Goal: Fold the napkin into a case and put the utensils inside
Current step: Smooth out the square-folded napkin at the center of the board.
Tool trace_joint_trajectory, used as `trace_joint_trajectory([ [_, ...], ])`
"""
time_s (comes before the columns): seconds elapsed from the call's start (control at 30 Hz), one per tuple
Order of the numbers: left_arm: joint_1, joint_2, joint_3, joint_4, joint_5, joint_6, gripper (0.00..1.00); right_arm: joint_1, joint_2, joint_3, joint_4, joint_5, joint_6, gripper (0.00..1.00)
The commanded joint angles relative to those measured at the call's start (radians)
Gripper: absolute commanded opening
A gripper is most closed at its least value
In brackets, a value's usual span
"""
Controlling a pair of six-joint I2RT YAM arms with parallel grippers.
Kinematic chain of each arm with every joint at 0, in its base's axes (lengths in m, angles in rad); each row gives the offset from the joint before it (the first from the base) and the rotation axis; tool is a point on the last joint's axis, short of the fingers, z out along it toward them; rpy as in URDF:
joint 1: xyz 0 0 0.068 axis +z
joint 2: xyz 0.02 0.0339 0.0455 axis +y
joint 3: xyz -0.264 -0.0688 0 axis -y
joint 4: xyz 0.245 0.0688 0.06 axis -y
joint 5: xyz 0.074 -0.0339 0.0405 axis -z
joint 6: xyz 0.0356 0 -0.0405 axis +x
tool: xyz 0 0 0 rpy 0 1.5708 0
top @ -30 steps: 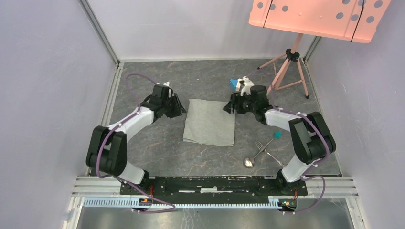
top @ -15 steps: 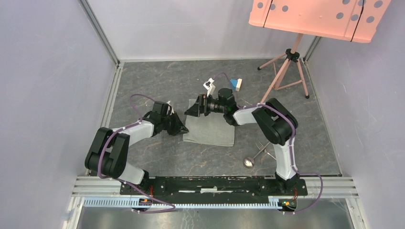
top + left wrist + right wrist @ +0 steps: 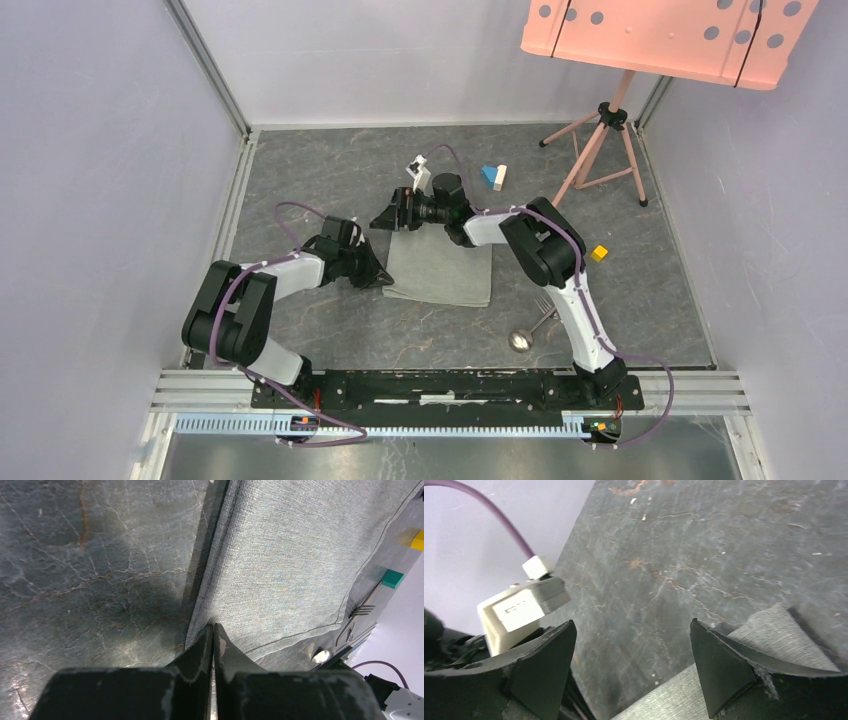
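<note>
Light grey rectangular cloth napkin [image 3: 440, 257] lies flat, not yet folded, mid-table on the dark grey marbled table [image 3: 330, 170], its left hem running far-to-near. Both arms work that one hem

Left gripper [image 3: 378, 275] sits at the napkin's near-left corner. In the left wrist view its jaws are pressed fully together with the tips right on the hem [image 3: 213, 629], so it looks pinched onto the cloth edge

Right gripper [image 3: 392, 215] reaches across to the far-left corner, jaws spread wide and holding nothing. In the right wrist view the cloth corner [image 3: 774, 625] lies beyond the right-hand finger [image 3: 724, 665], and bare table fills most of the gap, so the corner is outside the jaws

Judgement: the next move turns on the right gripper shifting over that corner and closing, so both ends of the left hem can lift and fold toward the table's right edge

Small shiny silver fork [image 3: 543, 303] and round-bowled spoon [image 3: 520, 340] wait off the napkin's near-right corner, untouched
</note>
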Motion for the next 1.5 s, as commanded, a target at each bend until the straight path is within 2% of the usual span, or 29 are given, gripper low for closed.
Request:
trace_joint_trajectory([
  [0.0, 0.003, 0.007, -0.003, -0.062, -0.056, -0.017, 0.07, -0.012, 0.057, 0.036, -0.029, 0.033, -0.009, 0.90],
  [0.3, 0.002, 0.005, -0.027, -0.084, -0.085, 0.012, 0.05, -0.056, 0.222, 0.243, -0.158, 0.071, 0.009, 0.90],
  [0.43, 0.002, 0.000, -0.022, -0.096, -0.090, 0.021, 0.06, -0.061, 0.232, 0.329, -0.257, 0.107, -0.047, 0.90],
  [0.53, 0.003, -0.004, -0.016, -0.112, -0.092, 0.029, 0.05, -0.071, 0.258, 0.452, -0.361, 0.146, -0.103, 0.90],
  [0.63, 0.002, -0.017, -0.012, -0.137, -0.104, 0.044, 0.06, -0.087, 0.286, 0.528, -0.374, 0.152, -0.102, 0.91],
  [0.73, 0.002, -0.036, 0.001, -0.162, -0.103, 0.066, 0.07, -0.096, 0.314, 0.616, -0.399, 0.124, -0.099, 0.91],
  [0.83, 0.002, -0.070, 0.023, -0.164, -0.065, 0.073, 0.11, -0.101, 0.267, 0.645, -0.464, 0.086, -0.141, 0.91],
  [0.93, 0.002, -0.117, 0.045, -0.158, -0.017, 0.075, 0.14, -0.107, 0.105, 0.561, -0.545, 0.077, -0.242, 0.90],
  [1.03, 0.002, -0.162, 0.073, -0.166, 0.028, 0.075, 0.16, -0.117, -0.153, 0.289, -0.517, 0.101, -0.327, 0.92],
  [1.13, 0.001, -0.200, 0.080, -0.172, 0.036, 0.064, 0.23, -0.121, -0.333, 0.044, -0.410, 0.104, -0.318, 0.93],
  [1.3, -0.001, -0.198, 0.062, -0.158, 0.077, 0.044, 0.28, -0.123, -0.424, -0.296, -0.099, 0.009, -0.134, 0.91],
  [1.47, 0.000, -0.175, 0.022, -0.115, 0.097, 0.046, 0.36, -0.131, -0.398, -0.398, 0.011, -0.024, -0.076, 0.89],
])
